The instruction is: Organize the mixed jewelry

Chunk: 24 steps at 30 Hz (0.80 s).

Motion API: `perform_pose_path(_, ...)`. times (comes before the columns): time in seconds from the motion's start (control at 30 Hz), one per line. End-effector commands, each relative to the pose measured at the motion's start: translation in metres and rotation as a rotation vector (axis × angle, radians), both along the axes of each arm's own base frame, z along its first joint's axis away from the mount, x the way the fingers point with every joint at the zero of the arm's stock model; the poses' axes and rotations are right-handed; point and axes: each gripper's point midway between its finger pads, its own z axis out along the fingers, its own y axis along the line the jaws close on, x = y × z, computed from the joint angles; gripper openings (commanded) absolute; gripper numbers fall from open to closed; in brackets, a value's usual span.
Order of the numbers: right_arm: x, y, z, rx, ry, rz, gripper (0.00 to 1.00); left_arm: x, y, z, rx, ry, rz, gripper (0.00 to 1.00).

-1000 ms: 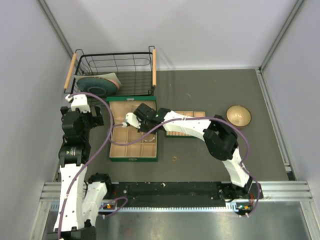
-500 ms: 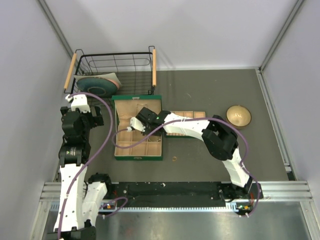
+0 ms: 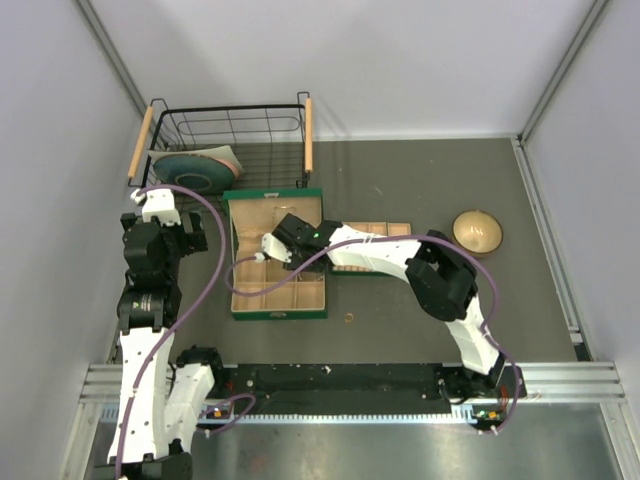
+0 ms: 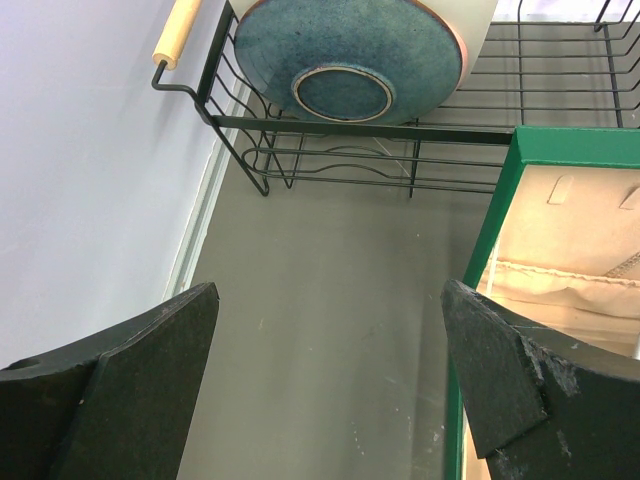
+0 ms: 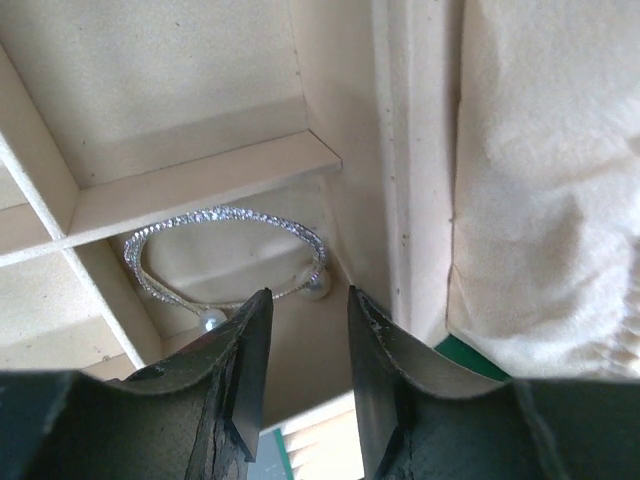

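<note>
Right fingers (image 5: pixel 243 380) hang over the green box (image 3: pixel 277 314), part-way apart with nothing between them, so released. The silver bracelet hoop (image 5: pixel 222 228) lies flat on the floor of one beige compartment, just past the fingertips and not touching them in the right wrist view. Its long axis runs left-right across the finger gap. Its two pearl beads sit on the near side, one just beyond the gap and one to its left. The hoop is tucked into the compartment corner against the divider beside the padded cushion section (image 5: pixel 545 200). I read the bracelet as already sorted. One gold ring (image 3: pixel 348 318) lies loose on the desk (image 3: pixel 420 180), just off the box's near right corner and clear of everything. It's round, so no grasp axis matters and approach is straight down. The ring is to the near right of the right fingers, and the right arm is clearly the closer one. Left fingers (image 4: pixel 150 350) are spread wide and empty, hovering over bare desk left of the box by the wire basket (image 4: pixel 330 125), well apart from the ring. Other rings aren't visible from here.
</note>
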Motion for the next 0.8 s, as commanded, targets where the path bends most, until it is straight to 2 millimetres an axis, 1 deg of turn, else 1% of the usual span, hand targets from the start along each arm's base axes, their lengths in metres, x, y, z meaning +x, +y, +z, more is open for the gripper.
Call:
perform_pose_path(0.0, 0.011, 0.001, 0.063, 0.119, -0.084, -0.063, 0.37, 0.002, 0.002, 0.014, 0.0, -0.06, 0.007, 0.99)
perform_pose_path(0.07, 0.005, 0.003, 0.071, 0.156, -0.065, -0.061, 0.37, 0.002, 0.0, 0.015, -0.002, -0.064, 0.002, 0.99)
perform_pose_path(0.1, 0.002, 0.003, 0.081, 0.186, -0.059, -0.07, 0.37, 0.002, -0.001, 0.015, -0.004, -0.064, -0.006, 0.99)
perform_pose_path(0.13, -0.003, 0.004, 0.083, 0.206, -0.035, -0.064, 0.38, 0.003, -0.003, 0.016, -0.008, -0.066, -0.017, 0.99)
perform_pose_path(0.17, -0.007, 0.004, 0.085, 0.218, -0.022, -0.066, 0.38, 0.003, -0.004, 0.019, -0.011, -0.071, -0.025, 0.99)
perform_pose_path(0.2, -0.01, 0.002, 0.096, 0.247, -0.015, -0.077, 0.38, 0.004, -0.006, 0.018, -0.013, -0.068, -0.034, 0.99)
perform_pose_path(0.27, -0.018, -0.001, 0.101, 0.276, 0.021, -0.076, 0.38, 0.005, -0.013, 0.022, -0.014, -0.073, -0.076, 0.99)
perform_pose_path(0.3, -0.021, -0.004, 0.113, 0.314, 0.026, -0.089, 0.38, 0.005, -0.017, 0.022, -0.013, -0.07, -0.101, 0.99)
perform_pose_path(0.33, -0.024, -0.012, 0.112, 0.328, 0.062, -0.097, 0.38, 0.006, -0.031, 0.021, -0.025, -0.066, -0.181, 0.99)
perform_pose_path(0.37, -0.028, -0.016, 0.114, 0.344, 0.082, -0.107, 0.38, 0.007, -0.037, 0.021, -0.012, -0.06, -0.227, 0.98)
perform_pose_path(0.4, -0.035, -0.025, 0.119, 0.365, 0.102, -0.104, 0.38, 0.006, -0.046, 0.017, -0.013, -0.047, -0.28, 0.98)
perform_pose_path(0.43, -0.035, -0.032, 0.119, 0.378, 0.12, -0.11, 0.38, 0.005, -0.06, 0.014, -0.007, -0.038, -0.371, 0.98)
perform_pose_path(0.47, -0.038, -0.038, 0.12, 0.382, 0.126, -0.113, 0.38, 0.004, -0.069, 0.012, -0.008, -0.03, -0.424, 0.98)
perform_pose_path(0.5, -0.043, -0.049, 0.111, 0.366, 0.146, -0.117, 0.38, 0.003, -0.077, 0.008, -0.009, -0.016, -0.475, 0.98)
perform_pose_path(0.53, -0.045, -0.058, 0.12, 0.386, 0.136, -0.122, 0.38, 0.002, -0.085, 0.003, 0.004, -0.01, -0.528, 0.97)
perform_pose_path(0.57, -0.047, -0.065, 0.12, 0.392, 0.138, -0.128, 0.38, -0.002, -0.098, 0.001, -0.006, -0.009, -0.608, 0.97)
perform_pose_path(0.6, -0.054, -0.074, 0.109, 0.374, 0.163, -0.133, 0.38, -0.003, -0.104, -0.004, -0.012, 0.009, -0.643, 0.97)
perform_pose_path(0.63, -0.056, -0.083, 0.115, 0.388, 0.15, -0.14, 0.38, -0.006, -0.109, -0.006, -0.002, 0.015, -0.686, 0.97)
perform_pose_path(0.67, -0.053, -0.092, 0.113, 0.384, 0.147, -0.162, 0.38, -0.009, -0.118, -0.009, -0.015, 0.026, -0.74, 0.98)
perform_pose_path(0.7, -0.057, -0.105, 0.1, 0.355, 0.156, -0.184, 0.38, -0.012, -0.123, -0.011, -0.019, 0.03, -0.771, 0.98)
perform_pose_path(0.73, -0.057, -0.114, 0.105, 0.37, 0.145, -0.198, 0.38, -0.015, -0.127, -0.013, -0.019, 0.044, -0.801, 0.98)
perform_pose_path(0.77, -0.055, -0.126, 0.102, 0.365, 0.144, -0.216, 0.38, -0.02, -0.134, -0.014, -0.027, 0.042, -0.847, 0.99)
